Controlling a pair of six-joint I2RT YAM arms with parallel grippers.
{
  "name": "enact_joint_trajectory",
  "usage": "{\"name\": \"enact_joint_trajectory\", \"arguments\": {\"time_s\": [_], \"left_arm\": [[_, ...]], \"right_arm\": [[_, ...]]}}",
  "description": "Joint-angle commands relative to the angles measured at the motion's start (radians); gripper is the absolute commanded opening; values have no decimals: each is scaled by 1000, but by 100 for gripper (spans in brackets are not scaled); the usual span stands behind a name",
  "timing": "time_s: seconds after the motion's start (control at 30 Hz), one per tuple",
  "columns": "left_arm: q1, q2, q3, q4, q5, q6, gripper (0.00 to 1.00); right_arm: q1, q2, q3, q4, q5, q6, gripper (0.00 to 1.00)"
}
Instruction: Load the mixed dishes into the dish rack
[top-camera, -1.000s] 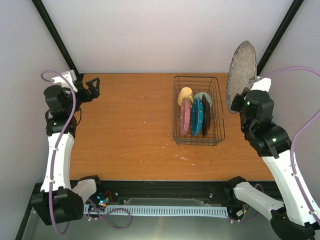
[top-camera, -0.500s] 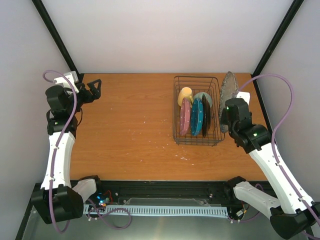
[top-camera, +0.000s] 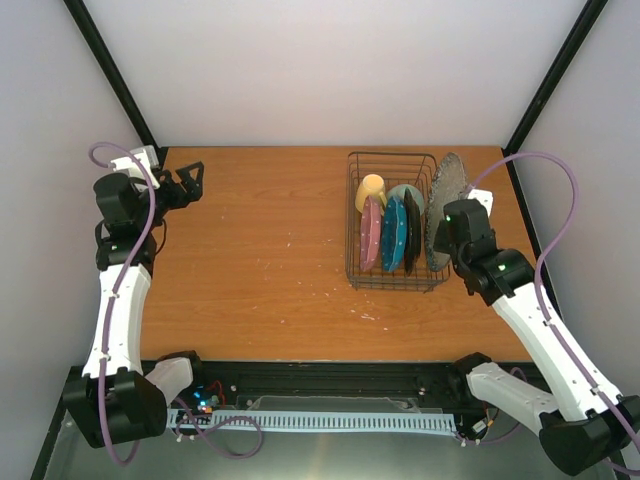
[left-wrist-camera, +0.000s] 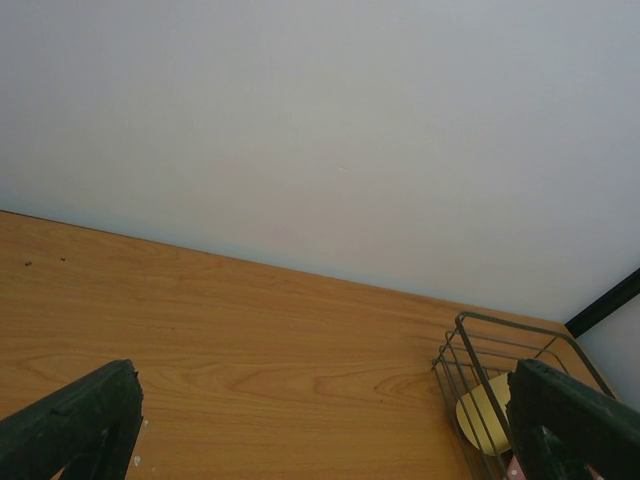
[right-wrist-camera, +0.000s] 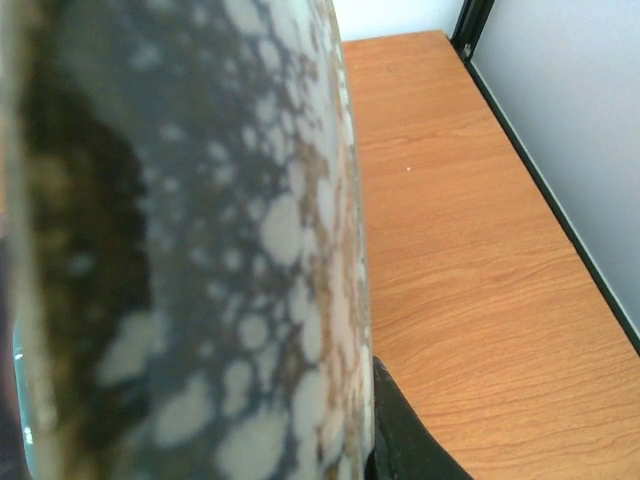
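Dark right fingers (right-wrist-camera: 398, 438): closed on the rim of the grey speckled plate (top-camera: 443, 192). The wrist view shows only one finger, pressed to the plate's face; the other is hidden behind it.
Held plate, attitude: on edge and leaning slightly. Its long axis runs near-to-far, in line with the plates already standing.
Held plate, position: at the right wall of the dish rack (top-camera: 352, 232), directly beyond the fingers. From above it cannot be told whether the lower edge is inside the last slot or on the wire.
Rack contents: dark-rimmed plate (top-camera: 411, 232) just left of the held one, then teal dotted plate (top-camera: 394, 233) and pink dotted plate (top-camera: 371, 233), all on edge. The yellow mug (top-camera: 370, 188) and mint-green bowl (top-camera: 408, 192) sit at the far end.
Left fingers (left-wrist-camera: 70, 425): spread wide with nothing between them, over the far left of the tabletop (top-camera: 250, 250), well apart from the rack.
Nearer arm: right, plainly.
Stage (judgement): last dish; five are already racked.
Next move (judgement): lower the plate along its own plane, between the dark-rimmed plate and the right wall, then release.
Risk (judgement): the lean may tip it onto its neighbour or out over the wall.
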Motion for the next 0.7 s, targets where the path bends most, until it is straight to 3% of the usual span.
{"name": "enact_joint_trajectory", "arguments": {"time_s": [0.0,0.67], "left_arm": [[-2,-12,4,19,-6,18,100],[-1,1,-5,28,-3,23,100]], "right_arm": [[2,-9,25,192,41,48,3],[4,78,-68,219,-9,24,3]]}}
